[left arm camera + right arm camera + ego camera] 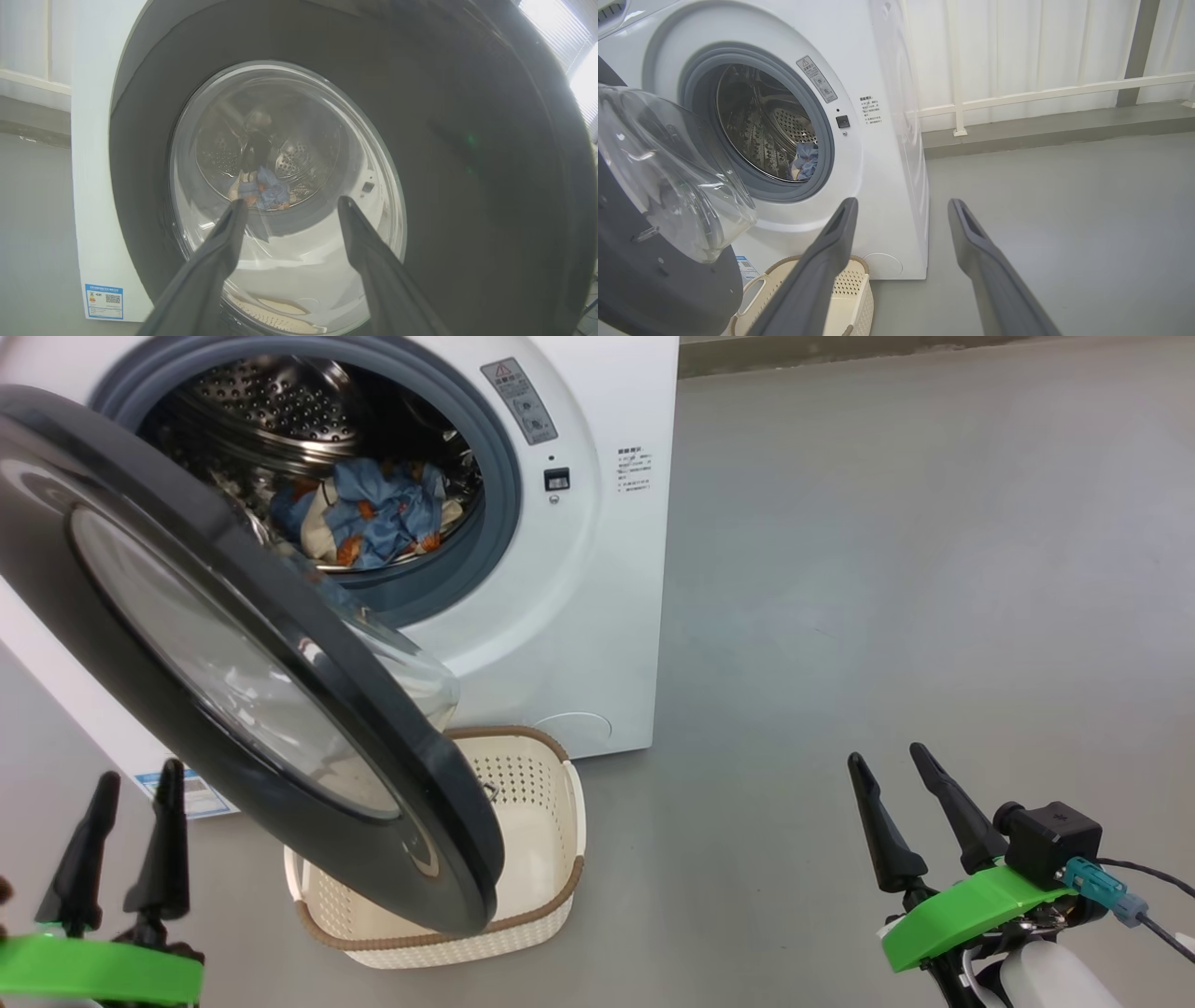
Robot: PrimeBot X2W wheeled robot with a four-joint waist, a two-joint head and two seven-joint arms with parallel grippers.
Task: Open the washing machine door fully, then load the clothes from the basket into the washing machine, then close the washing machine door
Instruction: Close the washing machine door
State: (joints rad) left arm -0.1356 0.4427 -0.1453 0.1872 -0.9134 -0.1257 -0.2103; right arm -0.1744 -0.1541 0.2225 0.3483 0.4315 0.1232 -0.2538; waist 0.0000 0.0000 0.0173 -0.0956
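**Grippers (140, 775) wide and empty at a half-swung washer door**

Both grippers stand with their dark fingers spread wide and nothing between them. The left gripper (293, 201) sits low on the robot's left, pointing at the outer face of the washing machine door (243, 663). Whether it touches the door cannot be told. The right gripper (887, 756) hangs over bare grey floor (887, 569), well apart from the machine and to its right.

The door is part way open, hinged on the left. Its glossy black ring and bulging glass window slant out from the opening. In the head view its free lower edge hangs in front of the basket (560, 775) and hides the basket's left part.

Clothes (373, 513), light blue with orange-brown prints plus a little cream cloth, lie in a heap low in the steel drum (271, 411), behind the grey rubber seal (495, 523).

The basket stands on the floor just in front of the white washing machine (579, 616), below the opening. The part of its inside that shows is plain perforated cream plastic. A small blue label (191, 793) sits low on the machine's front, near the left gripper.
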